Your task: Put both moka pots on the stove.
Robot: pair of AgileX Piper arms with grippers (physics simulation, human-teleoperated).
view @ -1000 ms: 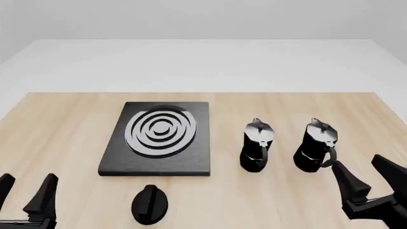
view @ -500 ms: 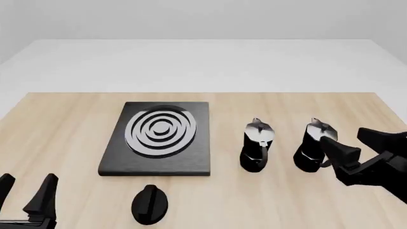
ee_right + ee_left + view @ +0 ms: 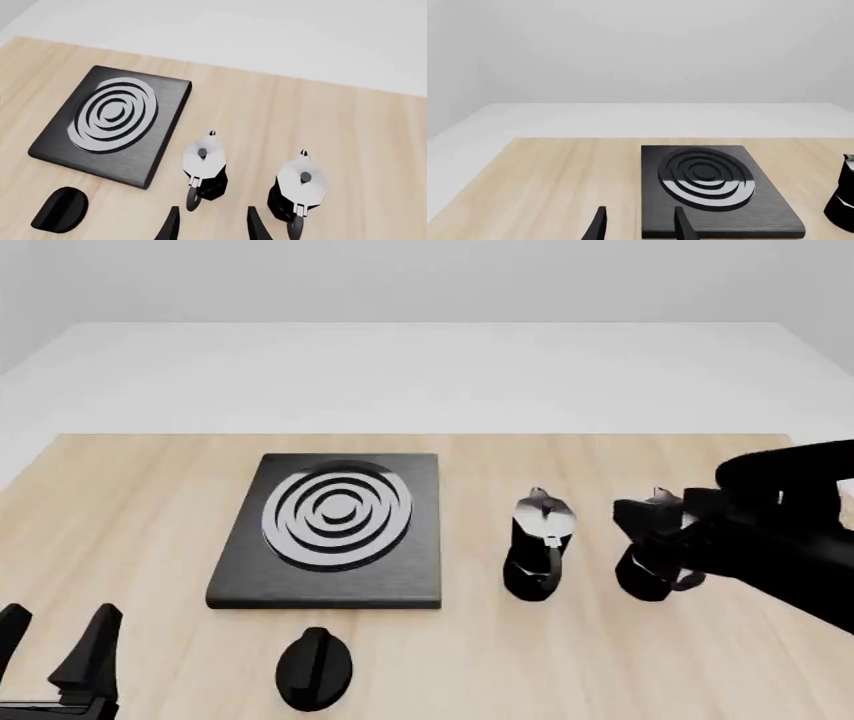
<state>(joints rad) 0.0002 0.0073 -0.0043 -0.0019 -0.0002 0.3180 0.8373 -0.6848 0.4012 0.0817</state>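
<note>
On the wooden table (image 3: 160, 500) the stove (image 3: 334, 532) lies left of centre, its ringed top bare. Both pots stand on the wood to its right, upright and apart from each other: the nearer pot (image 3: 538, 555) a short way off the stove's right edge, the farther pot (image 3: 650, 562) beyond it toward the table's right side. A black oval knob (image 3: 315, 668) lies just in front of the stove's near edge, close to the table's front.

The right gripper (image 3: 667, 520) reaches in from the right, above the farther pot, and its dark body covers that pot's lid and upper half in the front view. From its wrist camera the two fingertips (image 3: 168, 225) stand parted with nothing between them, both pots below (the gap lines up with the nearer pot).

The left gripper (image 3: 54, 655) hangs low at the front left corner, fingers spread and empty, well apart from everything.

Open wood stretches between stove and nearer pot, behind all the things to the table's far edge, and across the whole left side.
</note>
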